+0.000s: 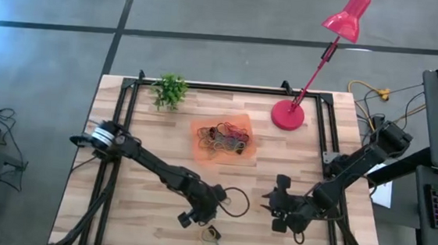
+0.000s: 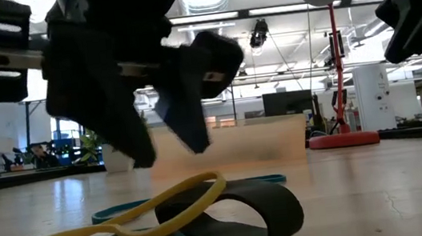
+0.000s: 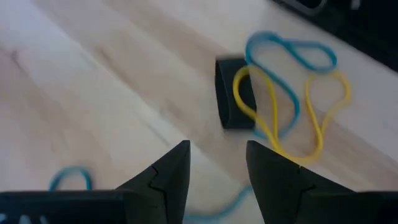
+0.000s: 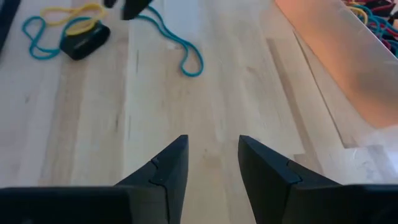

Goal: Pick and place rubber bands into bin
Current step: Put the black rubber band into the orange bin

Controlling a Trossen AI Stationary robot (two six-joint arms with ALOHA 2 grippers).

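Here the left gripper [image 3: 217, 168] hovers with fingers spread over a tangle near the table's front edge: a wide black band [image 3: 231, 93], a yellow band [image 3: 314, 118] and a teal band [image 3: 292, 50] interlaced. A pinch there could likely drag all three, or snag one and fling it off the table. The right gripper [image 4: 211, 165], empty with a gap between its fingers, waits nearby over bare wood. The orange bin [image 1: 203, 129], well apart, already holds many bands.
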